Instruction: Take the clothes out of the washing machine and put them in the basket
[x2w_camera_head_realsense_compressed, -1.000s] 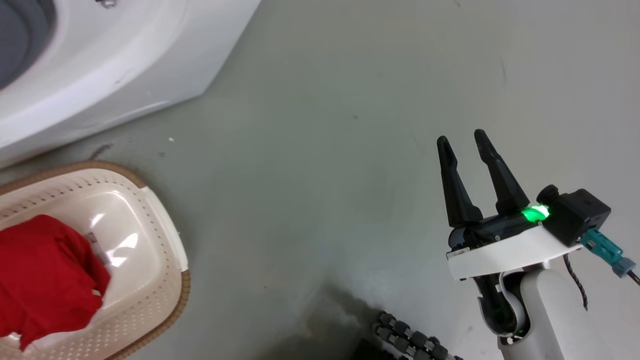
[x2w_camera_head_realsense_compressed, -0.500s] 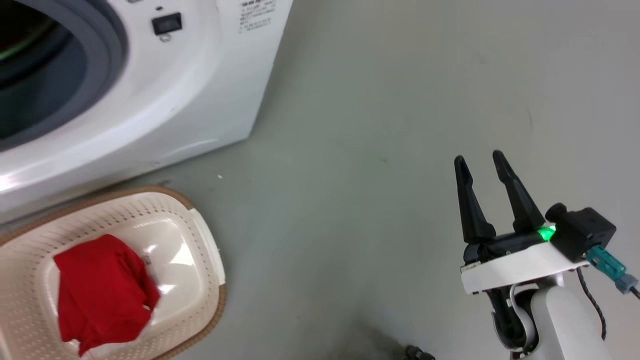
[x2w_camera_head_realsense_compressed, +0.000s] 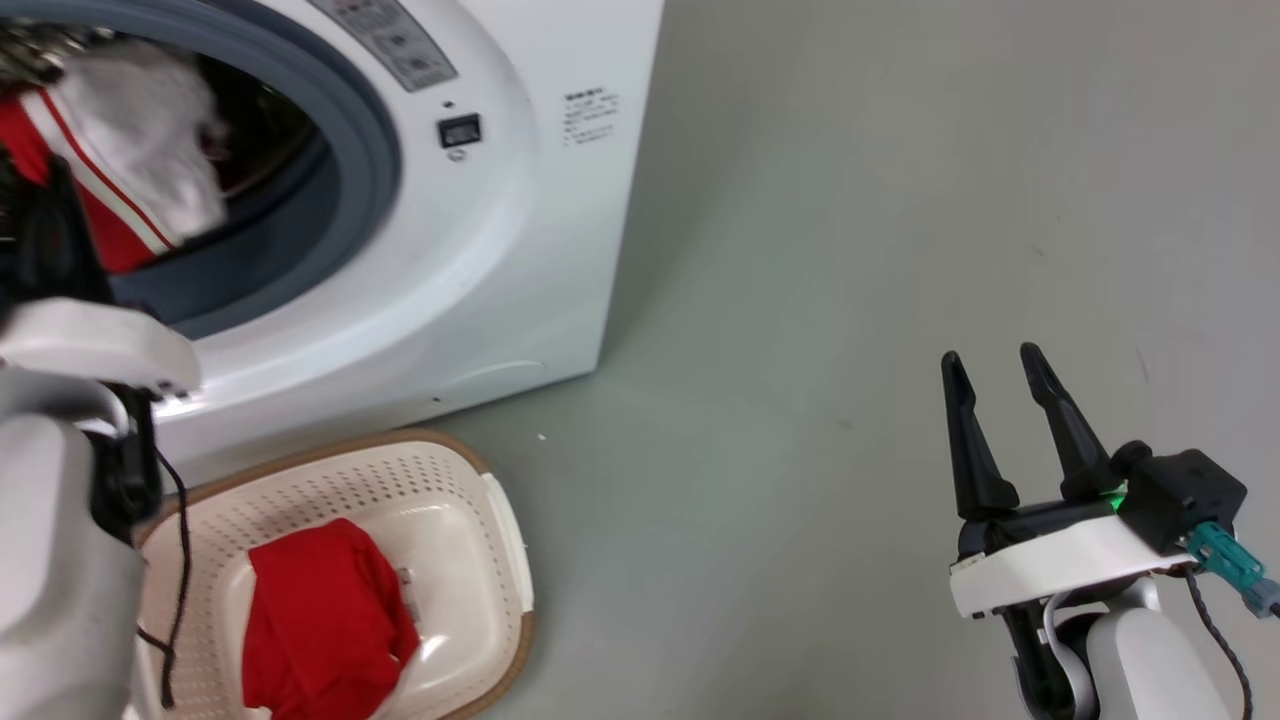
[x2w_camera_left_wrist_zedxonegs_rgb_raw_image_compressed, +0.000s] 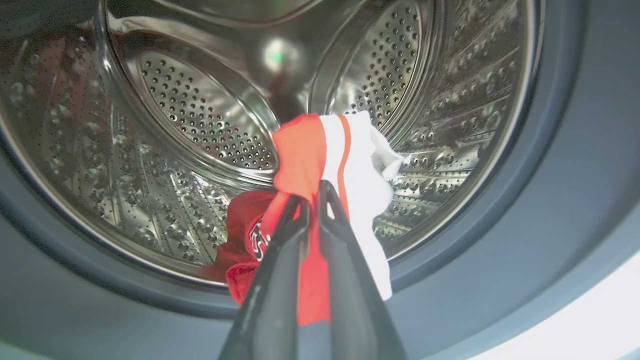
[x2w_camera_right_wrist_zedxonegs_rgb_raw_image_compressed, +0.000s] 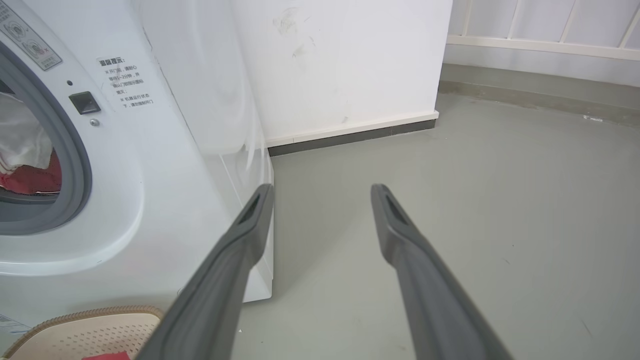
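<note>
Nearest me, the basket (x2w_camera_head_realsense_compressed: 505, 535) holds the plain red garment (x2w_camera_head_realsense_compressed: 320, 620). At right, my right claw (x2w_camera_head_realsense_compressed: 990, 355) hangs spread wide over the floor (x2w_camera_head_realsense_compressed: 800, 300). Farther left, at the washing machine (x2w_camera_head_realsense_compressed: 520, 250) porthole, my left claw (x2w_camera_left_wrist_zedxonegs_rgb_raw_image_compressed: 312, 192) pinches the red-and-white garment (x2w_camera_left_wrist_zedxonegs_rgb_raw_image_compressed: 345, 165) before the steel drum (x2w_camera_left_wrist_zedxonegs_rgb_raw_image_compressed: 200, 110).

Bright, even light casts soft shadows. Glare gleams on the steel drum (x2w_camera_left_wrist_zedxonegs_rgb_raw_image_compressed: 200, 115) beyond the left gripper (x2w_camera_left_wrist_zedxonegs_rgb_raw_image_compressed: 312, 194), whose near fingers (x2w_camera_left_wrist_zedxonegs_rgb_raw_image_compressed: 280, 280) blur; the porthole rim (x2w_camera_left_wrist_zedxonegs_rgb_raw_image_compressed: 565, 175) bows outward.
</note>
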